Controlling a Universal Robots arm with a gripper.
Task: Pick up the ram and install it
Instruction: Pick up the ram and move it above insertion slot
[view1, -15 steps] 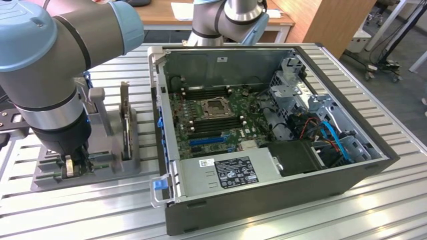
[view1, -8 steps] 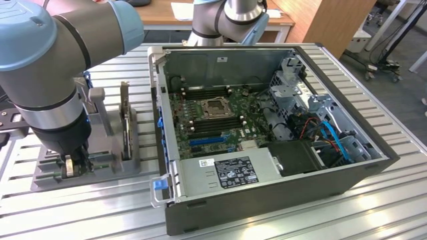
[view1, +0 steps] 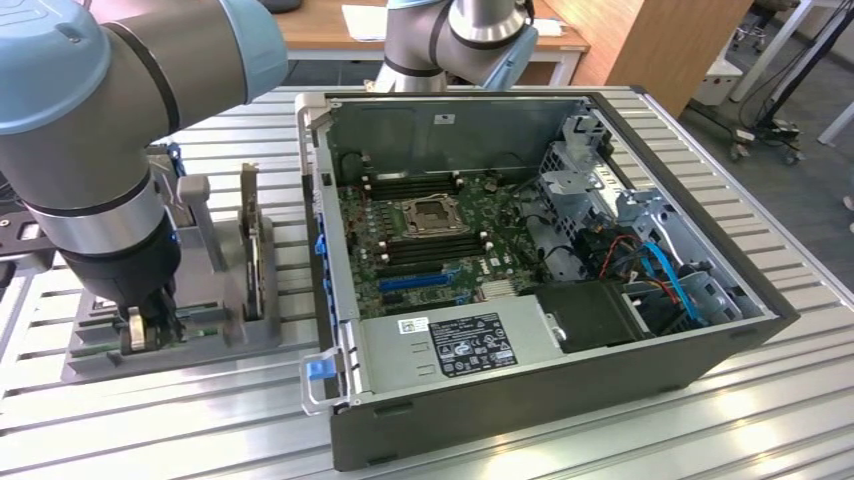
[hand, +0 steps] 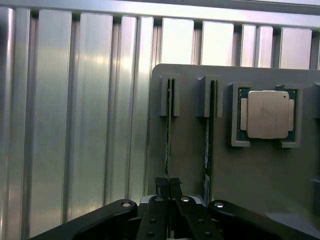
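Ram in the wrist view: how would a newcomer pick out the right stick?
Beside the open PC case lies a gray tray. Two thin sticks stand on edge in its slots; the ram is the one between the fingers, farther from the CPU than its twin.

Gleaming here, the ribbed aluminium table (hand: 75, 125), smooth and brushed. That holder tray (hand: 260, 170) is grey plastic, matt. Dull satin metal lid on the processor (hand: 267, 114). Thin green circuit board, the ram (hand: 169, 130). Dark matt sheet metal, the computer case (view1: 534, 400).

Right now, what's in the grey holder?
The ram and a second stick stand upright in the grey holder, the tool shut on the ram; a processor lies beside them. The tool hides their near ends.
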